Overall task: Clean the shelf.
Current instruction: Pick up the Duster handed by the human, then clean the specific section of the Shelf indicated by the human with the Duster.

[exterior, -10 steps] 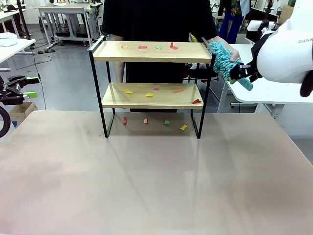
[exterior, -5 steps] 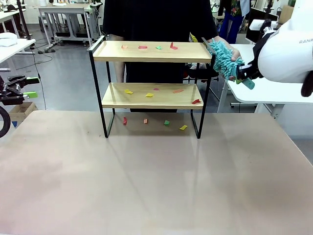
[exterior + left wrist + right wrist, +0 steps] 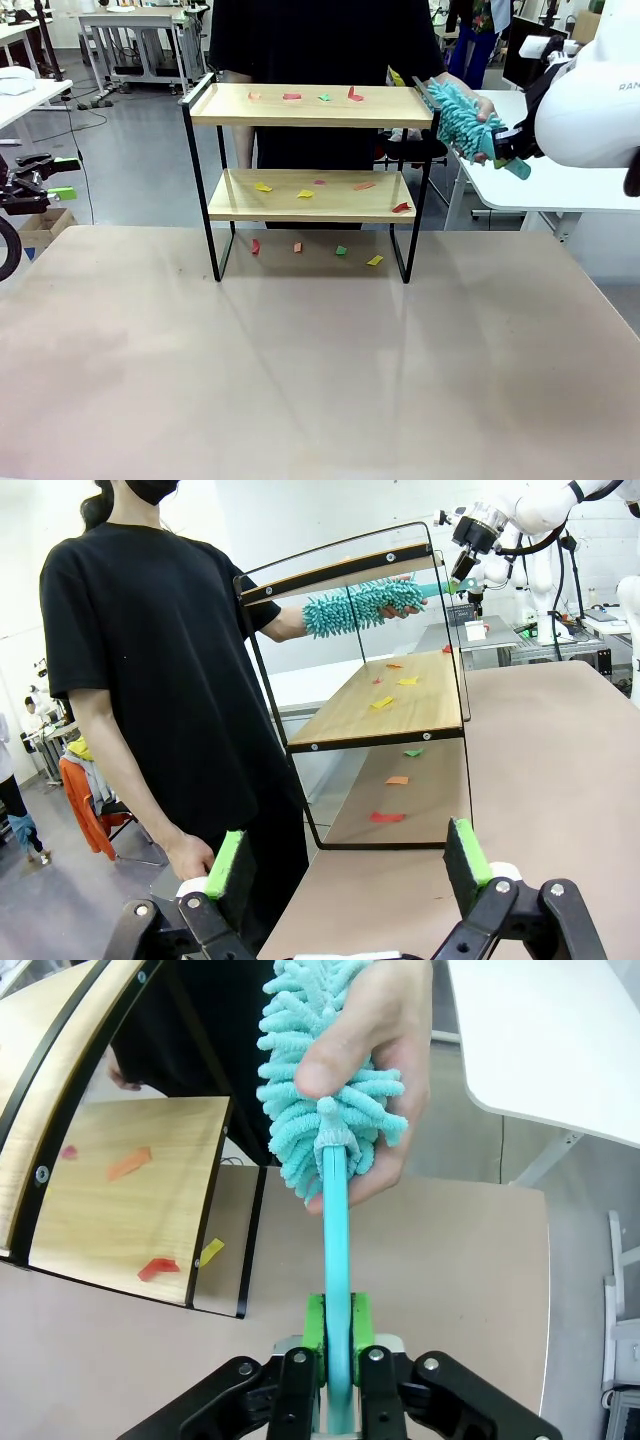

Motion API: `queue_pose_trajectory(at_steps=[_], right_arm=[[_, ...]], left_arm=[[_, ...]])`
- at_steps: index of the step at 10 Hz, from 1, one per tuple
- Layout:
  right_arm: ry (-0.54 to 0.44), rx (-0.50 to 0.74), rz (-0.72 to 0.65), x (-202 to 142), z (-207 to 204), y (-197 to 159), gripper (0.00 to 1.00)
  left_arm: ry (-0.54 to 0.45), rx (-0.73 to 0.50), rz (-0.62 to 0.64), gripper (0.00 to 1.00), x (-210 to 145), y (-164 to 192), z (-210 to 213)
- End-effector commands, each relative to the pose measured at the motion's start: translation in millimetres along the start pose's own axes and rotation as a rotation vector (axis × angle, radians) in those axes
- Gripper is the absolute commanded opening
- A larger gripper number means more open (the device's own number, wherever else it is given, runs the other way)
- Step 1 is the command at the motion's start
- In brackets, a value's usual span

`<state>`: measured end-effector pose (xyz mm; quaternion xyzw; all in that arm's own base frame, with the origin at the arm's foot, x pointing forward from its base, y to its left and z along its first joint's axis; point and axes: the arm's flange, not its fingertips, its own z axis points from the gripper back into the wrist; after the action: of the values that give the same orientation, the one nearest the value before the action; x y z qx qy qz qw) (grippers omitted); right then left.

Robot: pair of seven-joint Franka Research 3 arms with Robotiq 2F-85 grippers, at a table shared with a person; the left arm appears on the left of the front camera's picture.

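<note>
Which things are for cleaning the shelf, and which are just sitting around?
For the job: shelf, teal duster, paper scraps, right claw shut on the duster's handle, person's hand holding its fluffy end.
Just around: open left claw, white desk.

- Front: we face the shelf (image 3: 310,105) across the table (image 3: 300,370).
- Left wrist: we see it end-on.
- Right wrist: we look down close beside it.

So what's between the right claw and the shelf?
A teal duster, handle in the right gripper, head in a person's hand; right wrist view.
</note>
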<state>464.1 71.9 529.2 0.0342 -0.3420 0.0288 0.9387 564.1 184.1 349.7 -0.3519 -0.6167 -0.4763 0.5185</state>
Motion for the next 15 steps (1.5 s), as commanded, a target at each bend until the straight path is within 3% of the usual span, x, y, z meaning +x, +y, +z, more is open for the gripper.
queue_pose_trajectory(at_steps=[1, 2, 11, 12, 15], right_arm=[[0.020, -0.071, -0.048, 6, 6, 8, 0.00], [0.000, 0.000, 0.000, 0, 0, 0, 0.00], [0.000, 0.000, 0.000, 0, 0, 0, 0.00], [0.013, -0.007, -0.004, -2, -2, 2, 0.13], [-0.029, -0.056, 0.164, 25, 45, -56, 0.13]], left_arm=[[0.000, 0.001, -0.004, 1.00, 3, -1, 0], [0.000, 0.001, -0.004, 1.00, 3, -1, 0], [0.000, 0.001, -0.004, 1.00, 3, -1, 0], [0.000, 0.001, -0.004, 1.00, 3, -1, 0], [0.000, 0.001, -0.004, 1.00, 3, -1, 0]])
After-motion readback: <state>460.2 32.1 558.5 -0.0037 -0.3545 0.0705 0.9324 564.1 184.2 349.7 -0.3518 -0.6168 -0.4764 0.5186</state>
